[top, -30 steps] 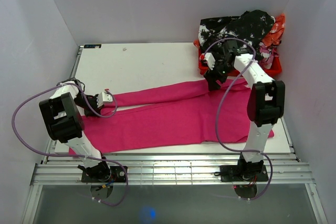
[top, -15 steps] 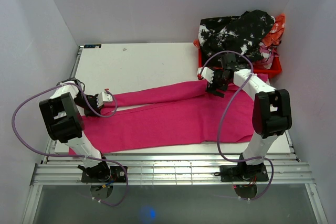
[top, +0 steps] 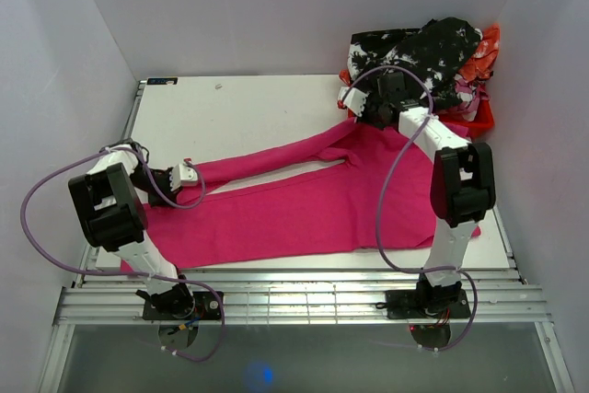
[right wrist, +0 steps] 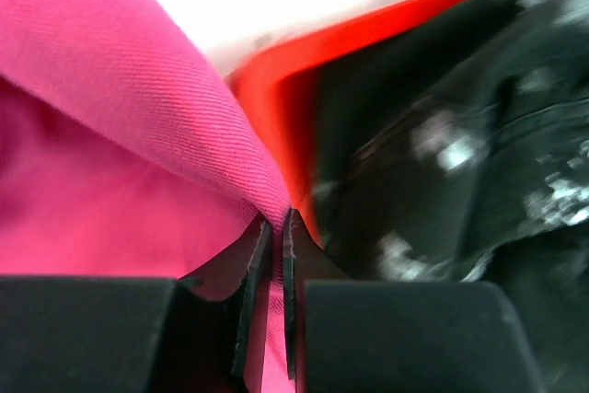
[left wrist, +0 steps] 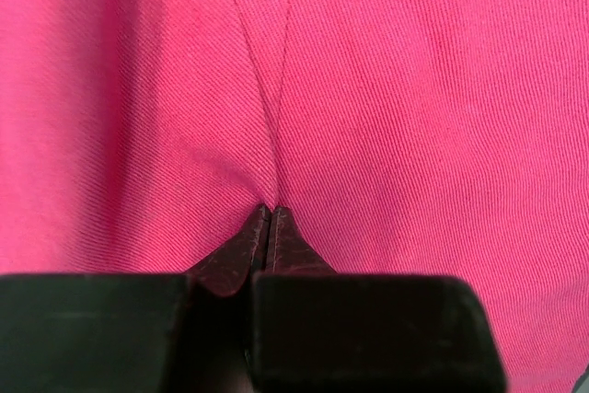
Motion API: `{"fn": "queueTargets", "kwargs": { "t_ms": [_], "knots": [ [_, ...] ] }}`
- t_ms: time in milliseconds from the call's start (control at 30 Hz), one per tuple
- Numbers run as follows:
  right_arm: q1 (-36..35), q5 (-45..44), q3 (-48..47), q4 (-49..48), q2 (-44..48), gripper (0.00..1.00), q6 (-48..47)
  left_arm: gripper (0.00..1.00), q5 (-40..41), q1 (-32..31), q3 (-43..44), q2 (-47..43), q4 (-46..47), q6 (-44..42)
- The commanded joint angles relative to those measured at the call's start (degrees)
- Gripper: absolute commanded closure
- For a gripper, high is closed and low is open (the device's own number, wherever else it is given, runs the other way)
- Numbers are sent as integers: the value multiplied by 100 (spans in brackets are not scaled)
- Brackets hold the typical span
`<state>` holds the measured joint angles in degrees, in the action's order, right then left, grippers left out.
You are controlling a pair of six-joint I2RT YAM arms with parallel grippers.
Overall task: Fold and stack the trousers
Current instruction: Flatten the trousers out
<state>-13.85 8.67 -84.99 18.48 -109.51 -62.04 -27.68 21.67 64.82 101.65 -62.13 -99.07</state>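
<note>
White walls close in a white table (top: 239,108), and across its near half lie the trousers (top: 276,218), bright pink, waist toward the right and the two legs running left with a thin gap of bare table between them. At the far right corner sits a red crate (top: 482,119), heaped with black-and-white patterned cloth (top: 414,52) and a scrap of orange fabric (top: 485,45) spilling over its rim. The right gripper (top: 357,113) hangs just beside that crate, its jaws pressed together on a raised fold of the trousers' far edge; in the wrist view the crate wall and dark cloth crowd close on the right of the fingers. The right arm crosses above the waist end, hiding part of it. The left gripper (top: 190,174) pinches the far leg near its left end, jaws closed on a small pleat. Purple cables (top: 37,218) loop off both arms.
</note>
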Motion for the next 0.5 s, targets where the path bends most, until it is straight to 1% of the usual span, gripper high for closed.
{"fn": "queueTargets", "kwargs": {
  "t_ms": [0,33,133,300,333,367,400,433,467],
  "knots": [
    [22,-215,-824,-3,-534,92,849,98,-185,57,-136,-452,-1,-262],
    [22,-295,-913,76,-797,92,965,98,-194,74,-162,-487,-1,-288],
    [22,-681,-1072,85,-1123,92,1378,98,-202,109,-233,-637,-80,-429],
    [5,-1051,-976,147,-1274,92,1660,97,-571,232,-171,-848,-282,-491],
    [-30,-1156,-949,173,-1283,92,1669,97,-815,267,-136,-900,-300,-447],
    [-48,-1174,-958,173,-1300,89,1660,96,-818,285,-75,-910,-309,-386],
    [-65,-1183,-975,304,-1309,81,1669,96,-1061,302,117,-892,-422,-324],
    [-100,-1174,-976,375,-1309,67,1695,96,-1160,303,215,-814,-501,-176],
    [-109,-1139,-1036,471,-1275,40,1730,97,-1265,303,329,-761,-546,-61]
  ]
}}
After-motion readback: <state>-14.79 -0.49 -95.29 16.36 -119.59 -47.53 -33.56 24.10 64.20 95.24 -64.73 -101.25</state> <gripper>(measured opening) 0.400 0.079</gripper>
